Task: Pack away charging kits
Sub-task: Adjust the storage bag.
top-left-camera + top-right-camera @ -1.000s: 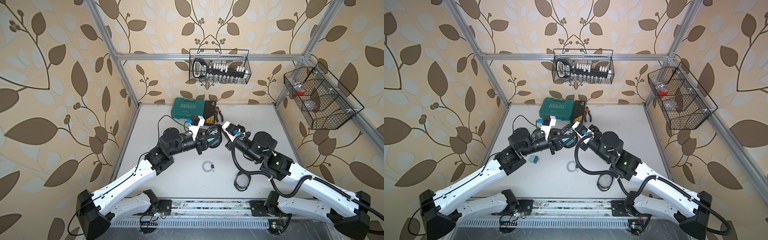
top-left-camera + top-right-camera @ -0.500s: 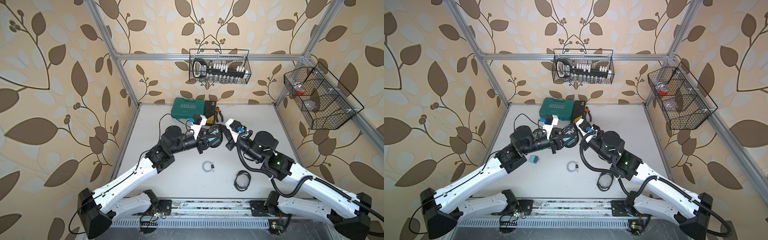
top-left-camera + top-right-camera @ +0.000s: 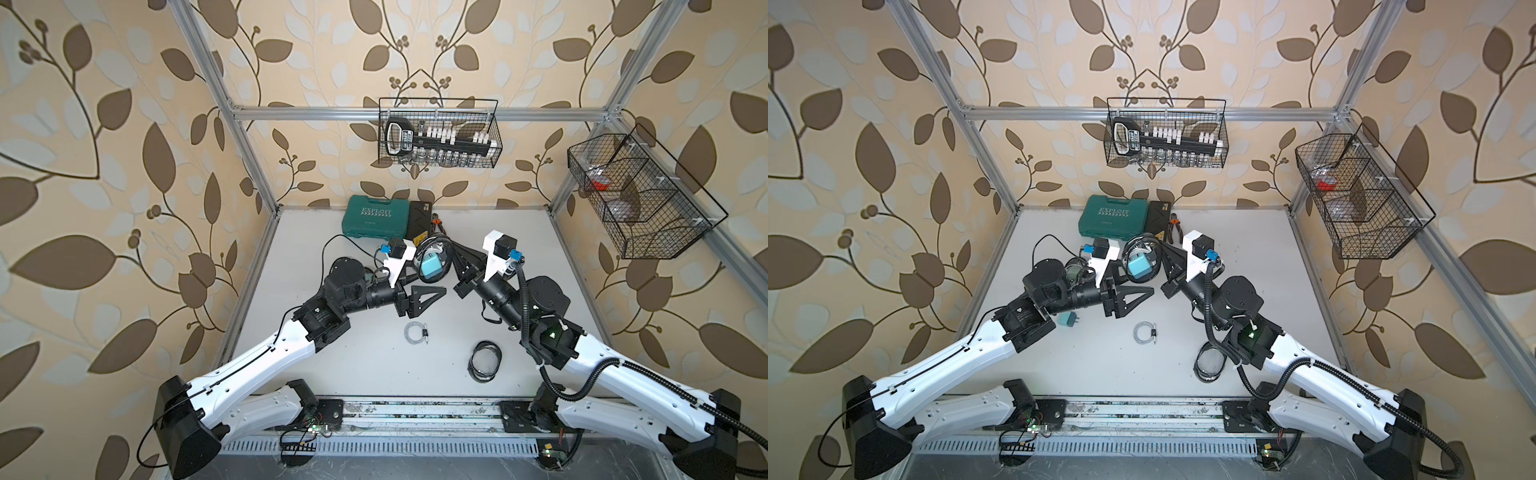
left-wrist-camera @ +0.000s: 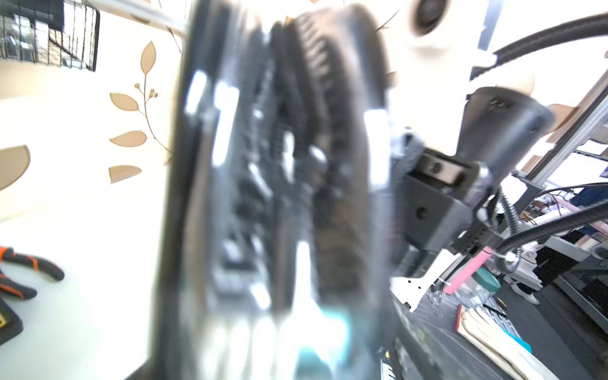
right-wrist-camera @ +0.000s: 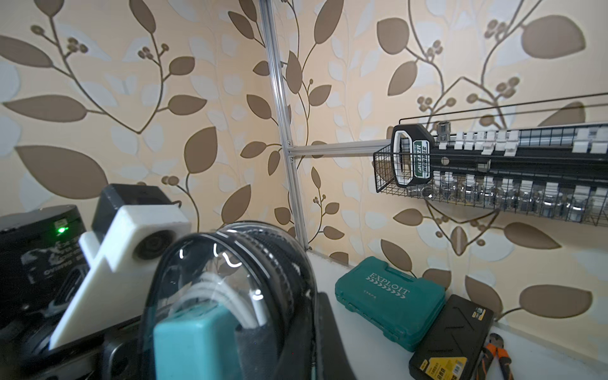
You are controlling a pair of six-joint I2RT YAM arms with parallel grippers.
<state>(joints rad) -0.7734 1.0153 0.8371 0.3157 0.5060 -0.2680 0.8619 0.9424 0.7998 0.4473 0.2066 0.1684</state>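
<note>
A clear, black-rimmed zip pouch [image 3: 432,253] [image 3: 1139,249] hangs above the table in both top views. My right gripper [image 3: 459,259] [image 3: 1166,259] is shut on its rim. Inside it sit a teal plug adapter [image 3: 430,267] [image 5: 194,345] and a white cable [image 5: 223,296]. My left gripper [image 3: 428,282] [image 3: 1136,282] stands wide open just below the pouch, its lower finger [image 3: 428,296] clear of it. The left wrist view shows the blurred pouch [image 4: 279,197] up close. On the table lie a coiled cable [image 3: 415,332], another pouch [image 3: 484,365] and a second teal adapter [image 3: 1068,320].
The teal EXPLOIT case [image 3: 372,216], a black flat case [image 3: 420,224] and orange-handled pliers [image 3: 437,222] lie at the back wall. A wire basket [image 3: 438,133] with sockets hangs on that wall. Another wire basket [image 3: 640,199] hangs on the right wall.
My left gripper's jaws have spread wide beside the pouch. My right wrist has swung to the right and still holds the pouch.
</note>
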